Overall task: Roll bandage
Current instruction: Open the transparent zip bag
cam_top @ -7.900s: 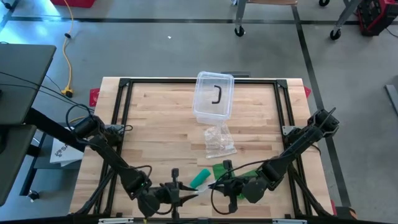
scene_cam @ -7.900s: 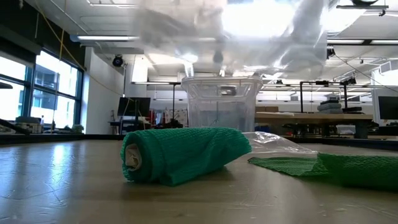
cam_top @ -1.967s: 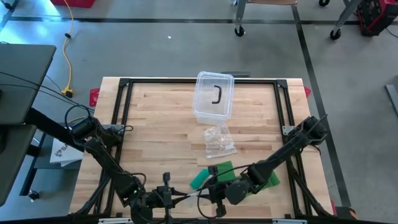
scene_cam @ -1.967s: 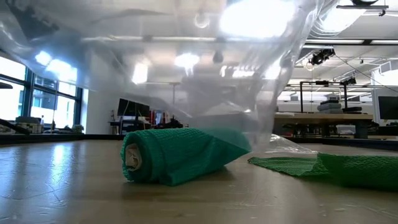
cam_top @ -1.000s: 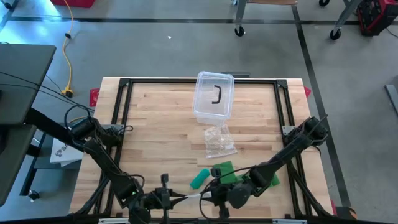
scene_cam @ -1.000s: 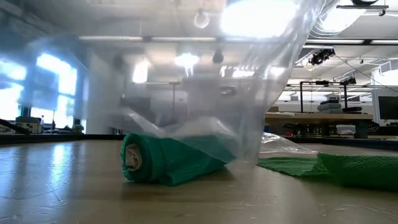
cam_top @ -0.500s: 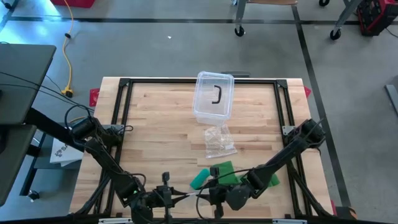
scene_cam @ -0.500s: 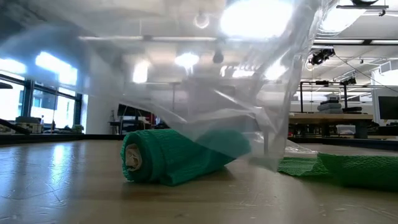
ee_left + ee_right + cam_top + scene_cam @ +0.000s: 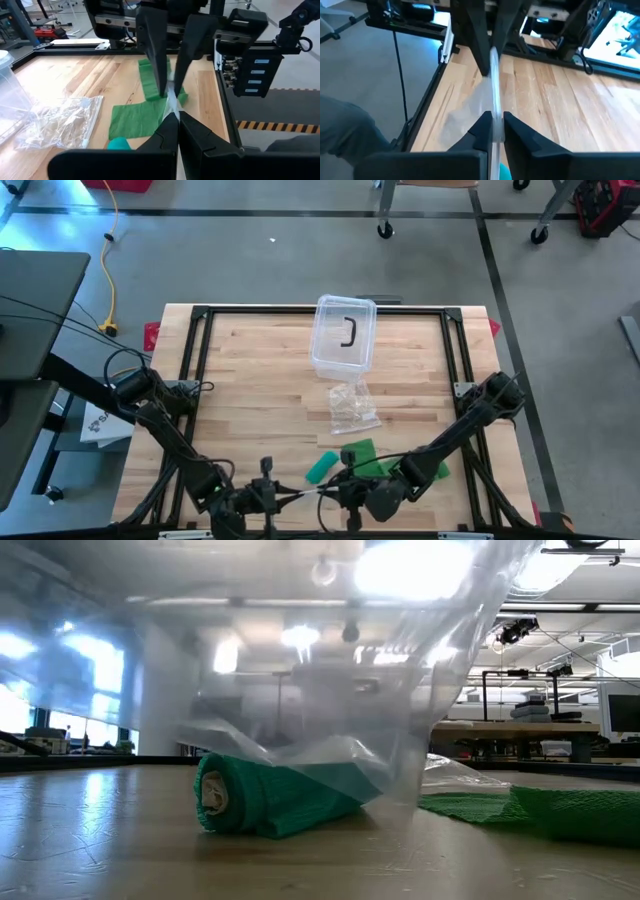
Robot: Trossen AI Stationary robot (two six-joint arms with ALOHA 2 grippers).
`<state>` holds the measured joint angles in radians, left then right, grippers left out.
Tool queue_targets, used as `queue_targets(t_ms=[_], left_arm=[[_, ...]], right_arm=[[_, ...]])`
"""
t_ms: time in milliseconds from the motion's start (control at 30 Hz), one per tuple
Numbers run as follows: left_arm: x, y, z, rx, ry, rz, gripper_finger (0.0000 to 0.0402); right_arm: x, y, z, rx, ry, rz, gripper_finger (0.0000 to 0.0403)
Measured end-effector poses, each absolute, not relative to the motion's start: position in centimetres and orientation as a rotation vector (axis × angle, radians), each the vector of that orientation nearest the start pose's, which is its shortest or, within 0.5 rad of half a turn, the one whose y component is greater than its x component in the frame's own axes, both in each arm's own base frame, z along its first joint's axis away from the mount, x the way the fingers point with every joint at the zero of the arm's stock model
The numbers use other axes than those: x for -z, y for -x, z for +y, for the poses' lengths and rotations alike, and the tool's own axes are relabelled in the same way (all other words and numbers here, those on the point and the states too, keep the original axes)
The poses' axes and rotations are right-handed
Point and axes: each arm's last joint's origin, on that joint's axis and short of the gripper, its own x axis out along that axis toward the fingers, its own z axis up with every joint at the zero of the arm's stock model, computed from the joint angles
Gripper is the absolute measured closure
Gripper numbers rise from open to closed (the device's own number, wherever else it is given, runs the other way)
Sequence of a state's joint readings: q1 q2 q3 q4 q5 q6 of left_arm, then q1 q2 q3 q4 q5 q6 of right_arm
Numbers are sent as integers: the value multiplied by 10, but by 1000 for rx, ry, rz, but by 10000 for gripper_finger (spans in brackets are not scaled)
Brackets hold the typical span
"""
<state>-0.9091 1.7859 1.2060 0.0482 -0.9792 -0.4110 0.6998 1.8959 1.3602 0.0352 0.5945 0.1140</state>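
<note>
At the near edge of the worktop, the left gripper and the right gripper faced each other, each with its jaws closed on the top edge of a clear plastic bag stretched between them. In the low view the bag hung down over a green bandage roll lying on the wood, its lower folds in front of the roll. A loose length of green bandage lay flat just to the right of the roll. Farther back, near the middle of the worktop, sat a second, crumpled plastic bag, and beyond it a clear container with a dark handle.
</note>
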Motion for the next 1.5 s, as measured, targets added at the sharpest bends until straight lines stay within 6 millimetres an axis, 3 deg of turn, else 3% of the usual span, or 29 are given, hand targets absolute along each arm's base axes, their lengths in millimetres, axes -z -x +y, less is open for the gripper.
queue_targets(t_ms=[600, 1000, 1500], left_arm=[[-235, -247, -298, -98, -31, 289, 401], [-235, -247, -299, -97, -30, 287, 401], [-235, -247, -299, -94, -32, 290, 401]], right_arm=[[-231, -320, 266, -68, 141, 518, 383], [-245, -296, 262, -93, 130, 627, 383], [-240, -290, 262, -136, 105, 725, 382]])
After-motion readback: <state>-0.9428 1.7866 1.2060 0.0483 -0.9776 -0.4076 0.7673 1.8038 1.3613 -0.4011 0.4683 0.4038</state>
